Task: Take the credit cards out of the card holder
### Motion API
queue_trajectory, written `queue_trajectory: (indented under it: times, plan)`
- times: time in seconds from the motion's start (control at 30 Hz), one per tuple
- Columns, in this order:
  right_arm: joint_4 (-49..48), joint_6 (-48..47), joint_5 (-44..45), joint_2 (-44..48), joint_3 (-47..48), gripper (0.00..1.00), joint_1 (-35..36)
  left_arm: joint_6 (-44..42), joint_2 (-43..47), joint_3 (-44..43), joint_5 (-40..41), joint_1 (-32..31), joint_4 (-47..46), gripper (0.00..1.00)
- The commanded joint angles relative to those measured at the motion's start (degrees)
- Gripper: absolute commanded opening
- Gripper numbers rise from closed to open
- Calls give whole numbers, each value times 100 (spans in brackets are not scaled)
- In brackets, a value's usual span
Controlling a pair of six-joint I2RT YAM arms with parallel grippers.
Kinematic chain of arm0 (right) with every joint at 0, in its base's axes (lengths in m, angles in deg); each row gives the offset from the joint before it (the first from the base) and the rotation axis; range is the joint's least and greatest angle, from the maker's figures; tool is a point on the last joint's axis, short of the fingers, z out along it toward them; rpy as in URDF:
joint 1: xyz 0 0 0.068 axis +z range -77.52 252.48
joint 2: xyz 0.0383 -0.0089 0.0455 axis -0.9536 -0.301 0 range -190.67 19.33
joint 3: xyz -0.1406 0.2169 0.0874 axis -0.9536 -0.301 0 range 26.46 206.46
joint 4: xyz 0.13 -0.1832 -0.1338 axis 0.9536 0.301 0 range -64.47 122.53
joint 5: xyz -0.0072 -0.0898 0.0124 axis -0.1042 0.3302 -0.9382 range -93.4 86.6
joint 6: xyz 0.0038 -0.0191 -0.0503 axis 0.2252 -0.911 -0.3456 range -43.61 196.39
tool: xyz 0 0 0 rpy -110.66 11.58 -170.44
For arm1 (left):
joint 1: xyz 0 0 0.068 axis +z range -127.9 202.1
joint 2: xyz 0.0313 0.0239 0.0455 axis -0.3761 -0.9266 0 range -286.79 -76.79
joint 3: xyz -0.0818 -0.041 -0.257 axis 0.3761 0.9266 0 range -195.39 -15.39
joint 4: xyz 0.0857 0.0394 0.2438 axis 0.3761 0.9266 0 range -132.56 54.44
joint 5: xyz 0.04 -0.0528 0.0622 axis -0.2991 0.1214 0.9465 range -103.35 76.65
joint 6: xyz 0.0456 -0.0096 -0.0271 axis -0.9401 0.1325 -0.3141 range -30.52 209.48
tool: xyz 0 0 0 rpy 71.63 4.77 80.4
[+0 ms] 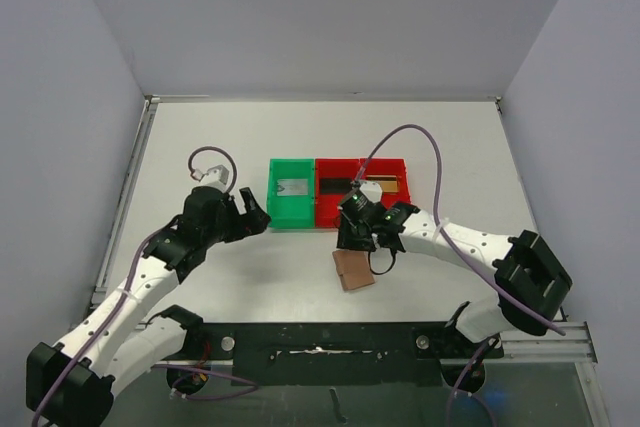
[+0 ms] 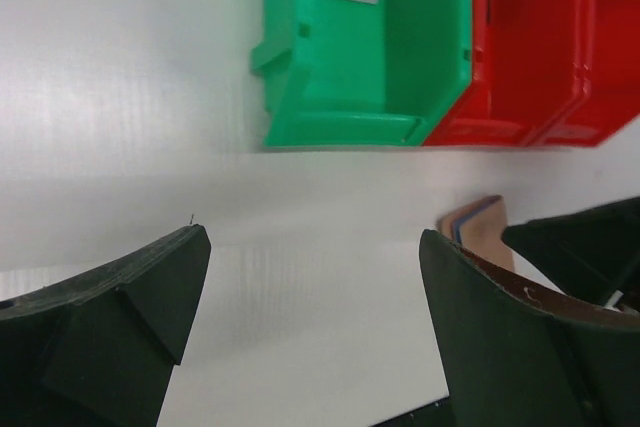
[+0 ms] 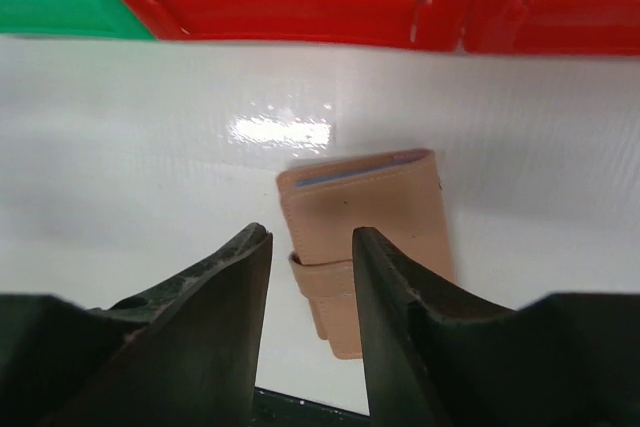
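The tan leather card holder (image 1: pixel 353 270) lies closed on the white table in front of the bins, its strap across it (image 3: pixel 365 217). A bluish card edge (image 3: pixel 360 169) shows in its top slot. A silver-grey card (image 1: pixel 291 187) lies in the green bin (image 1: pixel 275 209), a black one (image 1: pixel 337 185) in the middle red bin and a gold-tan one (image 1: pixel 387 185) in the right red bin. My right gripper (image 3: pixel 310 237) hovers over the holder's left part, partly open, with nothing between its fingers. My left gripper (image 2: pixel 310 247) stands wide open and empty over bare table, left of the holder (image 2: pixel 480 227).
Three small bins stand side by side at mid-table: the green bin (image 2: pixel 370 97), then two red bins (image 1: pixel 322 209) (image 1: pixel 404 169). The black rail with the arm bases (image 1: pixel 320 347) runs along the near edge. Grey walls close the table on three sides.
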Motion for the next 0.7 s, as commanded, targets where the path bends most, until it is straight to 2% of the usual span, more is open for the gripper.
queue_trajectory:
  times: [0.0, 0.1, 0.23, 0.37, 0.53, 0.67]
  plan:
    - [-327, 319, -251, 433, -728, 40, -258, 169, -436, 194, -1897, -109, -1193, 86]
    - [-922, 507, -665, 796, -1491, 40, -453, 463, -928, 354, -2543, -566, -1863, 85]
    - [-1510, 788, -1033, 1120, -2216, 39, -614, 698, -1594, 329, -2558, -1276, -2317, 85]
    - [-2055, 984, -1386, 1249, -2800, 37, -749, 1213, -2283, 480, -2864, -1560, -3179, 85]
    - [-2789, 1213, -1786, 1344, -3316, 35, -889, 1367, -3060, 407, -2943, -1794, -3658, 84]
    - [-3251, 1459, -1921, 1383, -3585, 35, -925, 1607, -3671, 360, -3160, -1928, -4287, 78]
